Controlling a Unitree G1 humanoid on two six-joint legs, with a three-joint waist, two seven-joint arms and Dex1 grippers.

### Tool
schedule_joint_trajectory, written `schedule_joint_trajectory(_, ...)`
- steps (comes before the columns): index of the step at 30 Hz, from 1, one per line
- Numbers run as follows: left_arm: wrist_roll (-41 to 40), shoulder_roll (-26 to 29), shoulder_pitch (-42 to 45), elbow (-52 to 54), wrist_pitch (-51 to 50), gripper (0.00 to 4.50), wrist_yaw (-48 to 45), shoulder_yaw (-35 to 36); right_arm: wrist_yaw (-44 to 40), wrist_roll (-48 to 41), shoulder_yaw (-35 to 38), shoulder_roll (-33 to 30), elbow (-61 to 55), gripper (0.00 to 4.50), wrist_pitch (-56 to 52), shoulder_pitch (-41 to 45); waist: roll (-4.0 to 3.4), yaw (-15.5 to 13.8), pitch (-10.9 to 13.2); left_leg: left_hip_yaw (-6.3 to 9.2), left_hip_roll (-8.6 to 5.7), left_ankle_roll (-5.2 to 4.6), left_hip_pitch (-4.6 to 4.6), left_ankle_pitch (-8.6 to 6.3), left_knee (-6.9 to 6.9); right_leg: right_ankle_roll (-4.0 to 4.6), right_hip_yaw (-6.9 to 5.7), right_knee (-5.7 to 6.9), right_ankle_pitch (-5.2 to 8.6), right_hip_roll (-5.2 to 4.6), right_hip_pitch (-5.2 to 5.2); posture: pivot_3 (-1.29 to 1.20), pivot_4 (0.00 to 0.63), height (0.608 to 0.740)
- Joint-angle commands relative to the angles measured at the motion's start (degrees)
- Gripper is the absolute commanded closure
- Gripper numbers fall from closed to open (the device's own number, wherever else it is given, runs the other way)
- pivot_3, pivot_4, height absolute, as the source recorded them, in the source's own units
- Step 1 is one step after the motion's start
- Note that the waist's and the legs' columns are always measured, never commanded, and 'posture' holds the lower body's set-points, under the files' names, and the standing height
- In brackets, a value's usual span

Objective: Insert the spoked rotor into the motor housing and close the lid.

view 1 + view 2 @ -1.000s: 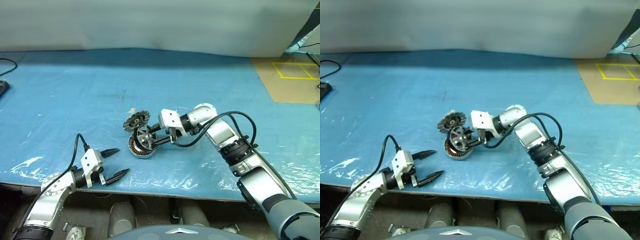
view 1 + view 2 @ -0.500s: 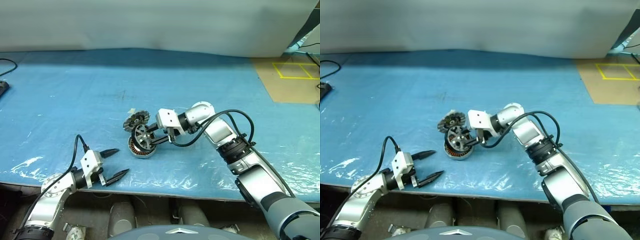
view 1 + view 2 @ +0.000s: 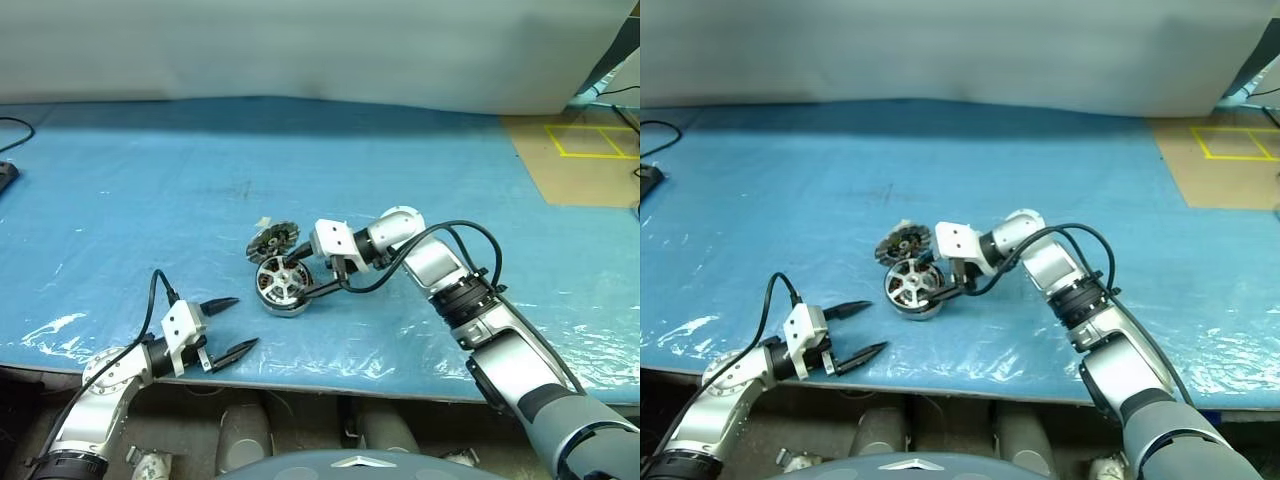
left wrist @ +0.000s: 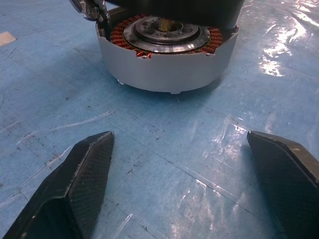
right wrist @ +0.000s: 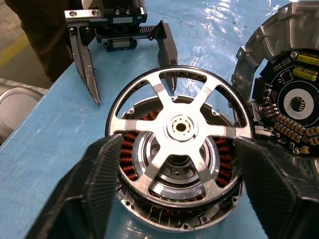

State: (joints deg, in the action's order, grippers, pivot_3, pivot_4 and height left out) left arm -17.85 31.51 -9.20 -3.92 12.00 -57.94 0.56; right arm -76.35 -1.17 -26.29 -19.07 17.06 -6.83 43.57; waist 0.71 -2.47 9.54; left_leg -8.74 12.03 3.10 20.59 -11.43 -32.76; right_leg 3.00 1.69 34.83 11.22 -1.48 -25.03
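Left tool (image 3: 226,324) idle at the near tabletop (image 3: 120,200) edge, fingers wide apart, empty. Rotor (image 3: 278,281), a second ago tilted up in the right tool (image 3: 305,276), now sits tilted over the housing (image 5: 149,211), not yet seated. Right fingers parted either side, no grip; lid (image 3: 271,240) just behind, partly hidden.

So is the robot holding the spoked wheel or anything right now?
Nothing is held. The right end effector is open, its fingers on either side of the spoked rotor, which is not yet down in the motor housing. The left end effector is open and empty.
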Motion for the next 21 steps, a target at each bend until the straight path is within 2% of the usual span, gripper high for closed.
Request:
schedule_joint_trajectory(1,0.1,-0.1,-0.3,-0.3,0.2,0.00,-0.1,0.1,-0.2,-1.1,0.8,0.2,-1.7,0.67,0.4,0.5,0.00,0.0,0.0,0.00,0.00,0.00,0.00,0.00,0.00,0.00,0.00,0.00,0.00,0.00,0.00,0.00,0.150,0.740)
schedule_joint_trajectory(13,0.1,-0.1,0.0,-0.1,-0.1,0.00,0.0,0.0,-0.9,-5.7,3.0,1.7,-2.9,0.67,-3.1,0.9,0.00,0.0,0.0,0.00,0.00,0.00,-0.01,0.00,0.00,0.00,0.00,0.01,0.00,0.00,0.00,0.00,0.150,0.740)
schedule_joint_trajectory(16,0.1,-0.1,0.0,0.1,-0.2,0.00,0.1,0.0,-1.1,-7.1,3.6,2.9,-0.7,1.26,-4.2,0.8,0.00,0.0,0.0,0.00,0.00,0.00,-0.02,0.00,0.00,0.00,0.00,0.01,0.00,0.00,0.01,0.00,0.150,0.740)
schedule_joint_trajectory(21,0.2,0.0,-0.1,0.3,-0.4,0.00,0.4,0.1,0.5,-6.0,3.7,5.5,7.3,2.99,-3.3,1.1,0.00,0.0,0.0,0.00,0.01,0.00,-0.04,0.00,0.00,0.00,0.00,0.01,0.00,0.00,0.04,0.00,0.150,0.740)
